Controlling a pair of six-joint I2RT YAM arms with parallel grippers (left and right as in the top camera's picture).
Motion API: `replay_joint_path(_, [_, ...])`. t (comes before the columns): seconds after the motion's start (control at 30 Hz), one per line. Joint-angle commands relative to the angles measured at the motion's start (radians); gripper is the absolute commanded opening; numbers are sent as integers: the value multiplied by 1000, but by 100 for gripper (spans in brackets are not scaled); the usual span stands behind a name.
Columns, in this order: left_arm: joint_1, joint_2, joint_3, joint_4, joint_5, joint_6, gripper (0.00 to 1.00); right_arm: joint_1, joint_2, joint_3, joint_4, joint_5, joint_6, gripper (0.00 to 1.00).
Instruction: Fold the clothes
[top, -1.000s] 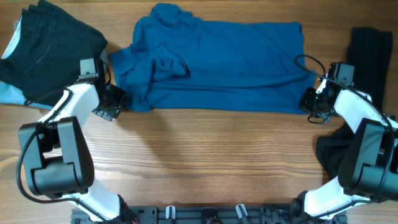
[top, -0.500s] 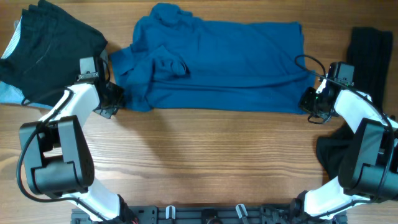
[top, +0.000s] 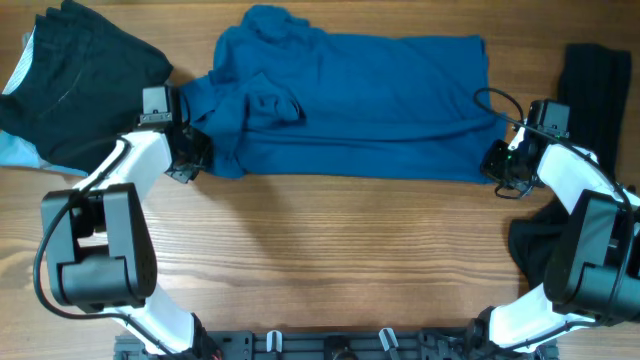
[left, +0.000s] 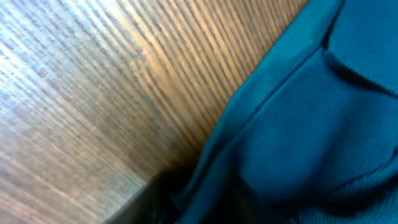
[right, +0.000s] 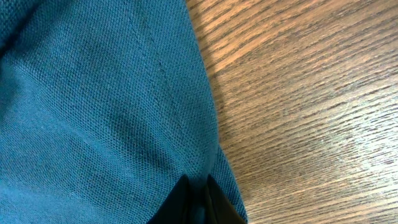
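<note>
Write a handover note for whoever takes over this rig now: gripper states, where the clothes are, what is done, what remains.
Left gripper: at the blue shirt, lower left edge, grip unclear.
Right gripper: fingers shut on the shirt's lower right corner.
Shirt lies flat across the table, left side bunched; dark clothes wait far left and far right.
Done: both grippers at the shirt's ends. Left: fold the shirt, then the dark clothes.

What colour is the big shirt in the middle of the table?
The shirt is plain blue all over, seen best in the overhead view.
</note>
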Motion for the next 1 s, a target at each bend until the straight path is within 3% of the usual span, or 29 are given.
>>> replay_joint_path(0.0, [-3, 62, -23, -19, 11, -2, 4, 3, 19, -26, -10, 7, -2, 12])
replay_joint_path(0.17, [50, 45, -23, -133, -119, -2, 4, 3, 19, -26, -21, 20, -2, 11])
replay_joint_path(0.3, [166, -12, -21, -246, -226, 6, 4, 0, 19, -26, -59, 125, 2, 8])
replay_joint_path(0.43, [283, -43, -21, -265, -167, 77, 4, -14, 19, -26, -75, 127, 27, 5])
replay_joint_path(0.53, [290, -43, -21, -311, -134, 132, 4, -15, 19, -26, -186, 127, 37, 4])
replay_joint_path(0.67, [291, -43, -21, -427, -145, 203, 4, -37, 19, -26, -355, 205, 171, 4])
replay_joint_path(0.83, [293, -44, -21, -550, -256, 209, 4, -86, 19, -26, -466, 209, 185, 4])
replay_joint_path(0.97, [296, -49, -14, -560, -261, 209, 4, -133, -1, -26, -502, 204, 180, 4])
